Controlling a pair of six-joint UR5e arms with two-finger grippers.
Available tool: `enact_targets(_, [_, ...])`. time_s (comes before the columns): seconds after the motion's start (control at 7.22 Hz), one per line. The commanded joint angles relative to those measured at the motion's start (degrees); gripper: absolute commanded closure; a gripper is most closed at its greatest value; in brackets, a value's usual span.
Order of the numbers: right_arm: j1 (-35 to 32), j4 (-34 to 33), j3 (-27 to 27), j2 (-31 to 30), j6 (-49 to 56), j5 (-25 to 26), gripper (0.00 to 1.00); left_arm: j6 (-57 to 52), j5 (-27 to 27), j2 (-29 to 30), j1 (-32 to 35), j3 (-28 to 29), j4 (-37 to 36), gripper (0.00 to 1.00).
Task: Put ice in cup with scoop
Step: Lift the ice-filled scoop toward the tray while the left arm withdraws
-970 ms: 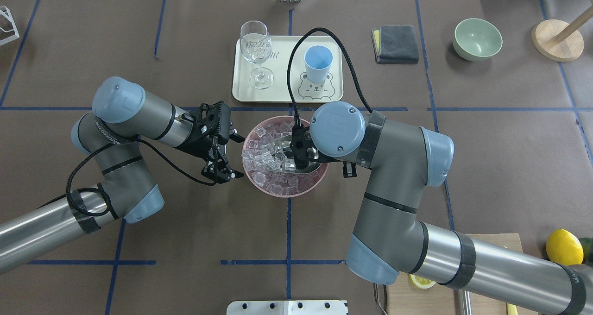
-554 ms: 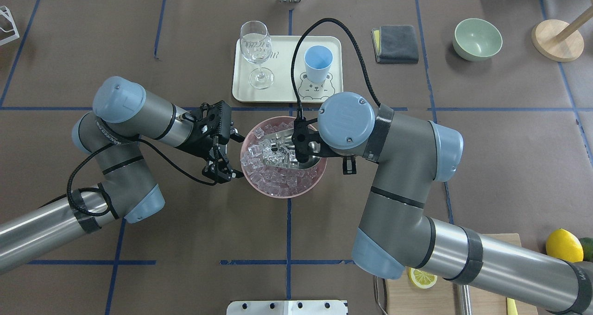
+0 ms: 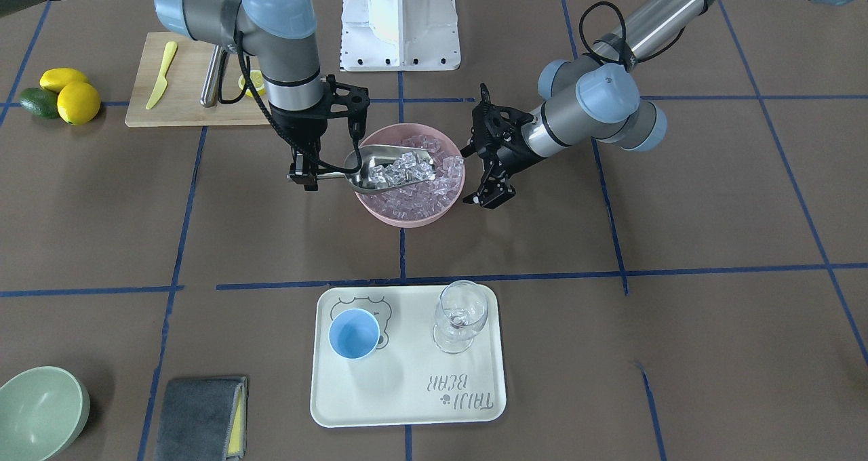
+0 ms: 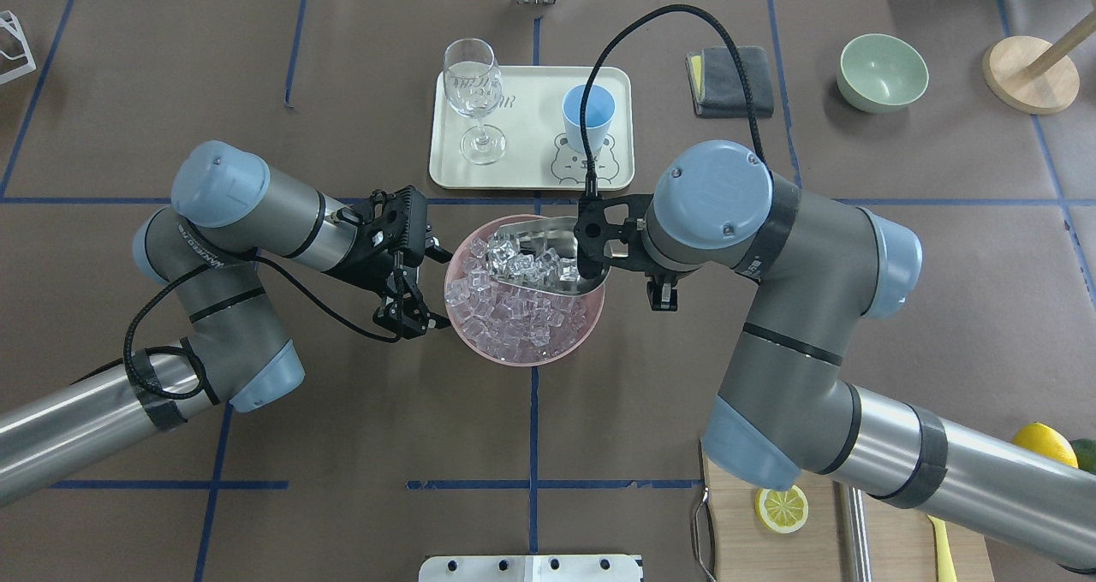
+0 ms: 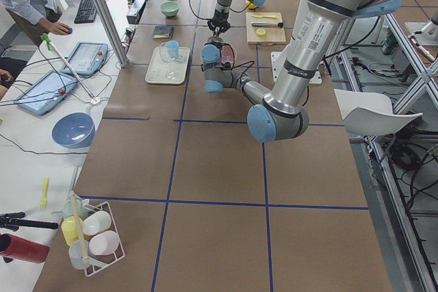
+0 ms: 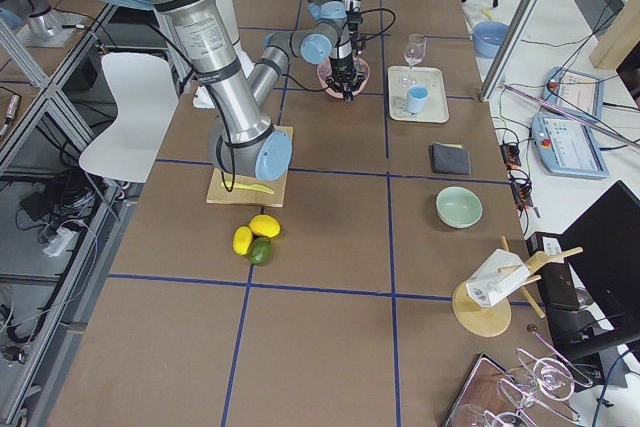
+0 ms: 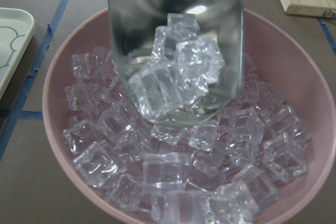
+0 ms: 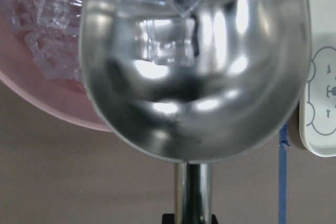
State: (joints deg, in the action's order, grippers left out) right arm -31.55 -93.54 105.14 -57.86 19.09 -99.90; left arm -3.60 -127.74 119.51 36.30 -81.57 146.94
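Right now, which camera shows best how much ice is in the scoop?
The left wrist camera: it looks straight into the scoop, with the ice heaped up close. The right wrist camera mostly sees shiny steel. The overhead and front cameras show it small above the pink bowl; side cameras, tiny.

The scoop [image 7: 157, 3] holds ice [image 7: 173, 77] over the pink bowl [image 7: 286, 66].

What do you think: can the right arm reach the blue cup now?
Probably yes: the right gripper holds the scoop over the pink bowl, and only bare table and tray separate it from the cup.
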Motion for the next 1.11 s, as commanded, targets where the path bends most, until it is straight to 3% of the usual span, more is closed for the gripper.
enact_targets(0.0, [-3.68, 6.68, 1.37, -2.34, -3.51, -6.16, 1.00, -0.17, 0.03, -0.06, 0.00, 0.00, -0.60, 0.00])
enact_targets(0.55, [-9.56, 3.92, 4.53, -2.96, -10.12, -10.92, 1.00, -0.62, 2.49, -4.00, 9.73, -0.43, -2.71, 0.00])
enact_targets(0.83, [-15.26, -9.57, 8.83, -2.18, -15.28, -13.81, 1.00, -0.62, 2.58, -5.25, 16.41, -2.27, -8.57, 0.00])
enact_targets(0.97, [-18.52, -10.95, 8.76, -2.17, -18.97, -16.97, 1.00, -0.62, 2.49, -6.55, 20.09, -4.37, -13.73, 0.00])
